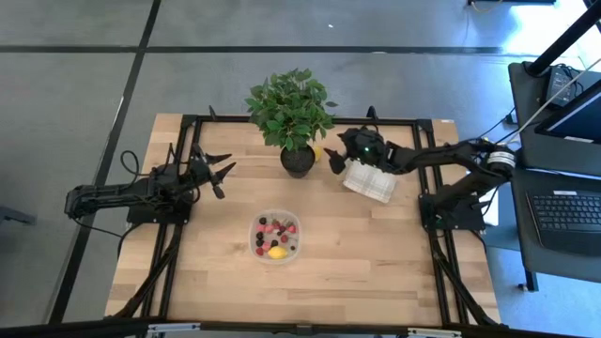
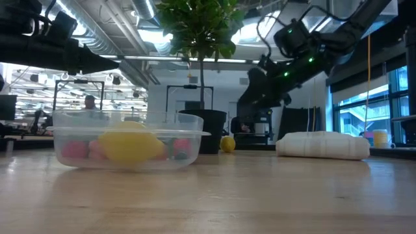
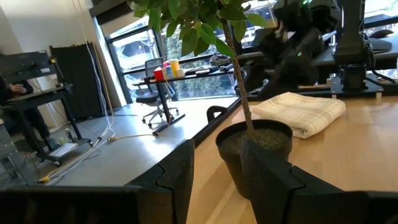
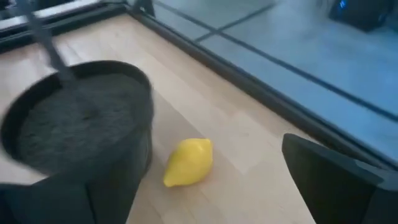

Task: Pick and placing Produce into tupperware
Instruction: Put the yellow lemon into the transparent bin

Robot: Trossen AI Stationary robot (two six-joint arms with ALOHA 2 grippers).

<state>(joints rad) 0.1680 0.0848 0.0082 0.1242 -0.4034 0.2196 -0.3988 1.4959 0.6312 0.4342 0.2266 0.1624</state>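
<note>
Lemon (image 4: pixel 188 162), small, glossy yellow and oval with pointed tips, lies on the bare wood just beside the black plant pot (image 4: pixel 93 124), on its side toward the table's far edge. It looks light, hard-skinned and smooth, so it may roll or slip; a hold across its short middle seems safest, with the fingers kept clear of the pot wall. The right gripper (image 1: pixel 349 148) hangs above it with its dark fingers (image 4: pixel 329 174) spread wide and nothing between them. The tupperware (image 1: pixel 275 235), a shallow clear plastic tub with rounded corners, sits near the middle of the table, well apart from the lemon, and already holds red, maroon and pink berries (image 1: pixel 269 228) and another yellow piece (image 2: pixel 130 144). A folded white checked cloth (image 1: pixel 370 182), soft and thick, lies under the right arm. The left gripper (image 1: pixel 214 169) waits at the table's left side, fingers narrowly apart and empty, pointing toward the leafy plant (image 1: pixel 289 108)
</note>
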